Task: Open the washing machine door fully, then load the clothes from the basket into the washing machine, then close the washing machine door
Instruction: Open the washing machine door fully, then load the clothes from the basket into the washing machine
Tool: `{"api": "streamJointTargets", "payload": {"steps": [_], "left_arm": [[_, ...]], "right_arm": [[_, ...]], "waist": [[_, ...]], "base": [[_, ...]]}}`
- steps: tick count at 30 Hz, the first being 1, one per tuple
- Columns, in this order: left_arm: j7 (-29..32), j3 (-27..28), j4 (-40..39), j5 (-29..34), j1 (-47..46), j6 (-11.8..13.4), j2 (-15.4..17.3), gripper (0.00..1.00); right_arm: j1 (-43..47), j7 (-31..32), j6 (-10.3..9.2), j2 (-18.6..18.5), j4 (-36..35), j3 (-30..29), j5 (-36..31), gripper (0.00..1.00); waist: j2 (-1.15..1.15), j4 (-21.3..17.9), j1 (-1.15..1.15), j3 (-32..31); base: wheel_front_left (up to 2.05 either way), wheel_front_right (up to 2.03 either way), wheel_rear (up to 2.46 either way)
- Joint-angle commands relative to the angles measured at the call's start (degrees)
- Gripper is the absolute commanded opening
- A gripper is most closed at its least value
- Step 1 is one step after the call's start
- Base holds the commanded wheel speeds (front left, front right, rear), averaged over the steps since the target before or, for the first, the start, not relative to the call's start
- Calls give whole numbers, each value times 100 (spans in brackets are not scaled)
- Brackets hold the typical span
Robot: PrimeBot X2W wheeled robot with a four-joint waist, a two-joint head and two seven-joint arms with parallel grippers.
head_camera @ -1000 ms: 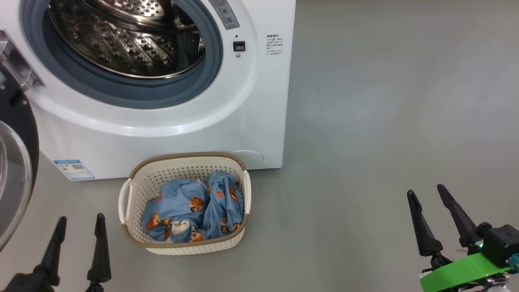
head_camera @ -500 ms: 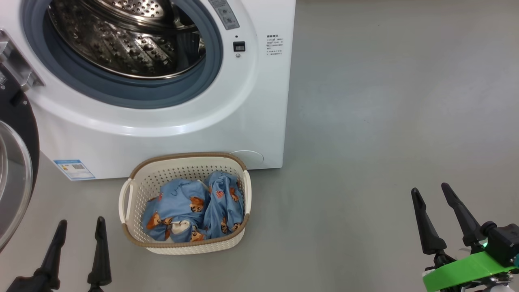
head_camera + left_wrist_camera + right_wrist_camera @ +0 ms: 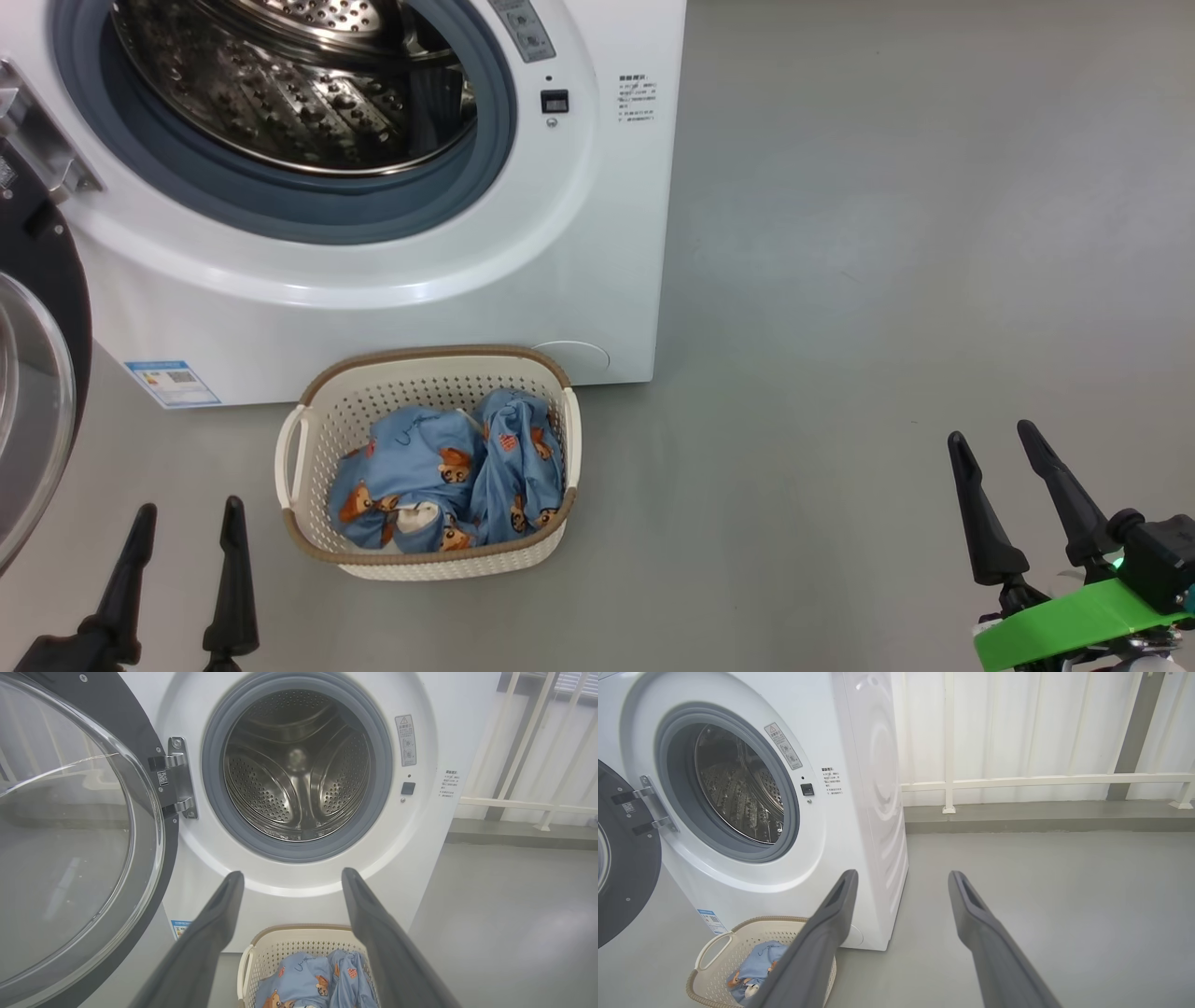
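I see the washing machine (image 3: pixel 373 299) with the washing machine door (image 3: pixel 70 835) swung wide at its left. The basket (image 3: pixel 429 373) sits on the floor just before it, with the clothes (image 3: pixel 448 476) bunched inside. The left gripper (image 3: pixel 189 505) and right gripper (image 3: pixel 990 431) both gape, holding nothing.

The head camera looks steeply down from high up onto the floor (image 3: pixel 887 280). It takes in the lower front of the washing machine (image 3: pixel 373 308) at upper left and the basket (image 3: pixel 429 353) low in the middle, with the left claw (image 3: pixel 189 506) and right claw (image 3: pixel 990 431) at the bottom corners. The left wrist camera sits low and close, facing the drum (image 3: pixel 296 765) almost squarely, with the washing machine door (image 3: pixel 135 732) at its left. The right wrist camera sits low and further right, seeing the machine obliquely with a railing (image 3: pixel 1041 781) behind. All three share the drum and basket.
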Motion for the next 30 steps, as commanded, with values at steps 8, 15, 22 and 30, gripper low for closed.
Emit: {"api": "streamJointTargets", "payload": {"steps": [8, 15, 22, 30], "left_arm": [[-30, 149, -172, -88, -167, 3, 118, 100], [-30, 132, -149, -104, -205, 3, 134, 100], [-30, 120, -146, -96, -251, 3, 157, 100], [-30, 73, -135, -127, -306, 3, 177, 100]], "right_arm": [[-50, -54, 26, -90, -155, 121, -23, 100], [-74, -54, 26, -87, -161, 129, -32, 100], [-105, -54, 26, -74, -159, 131, -39, 100], [-135, -54, 26, -58, -157, 133, -33, 100]], "waist": [[0, 7, 0, 38], [0, 4, 0, 78], [0, -9, 0, 118], [0, -29, 0, 172]], "base": [[0, 0, 0], [9, -34, 25], [38, -125, 86], [58, -151, 94]]}}
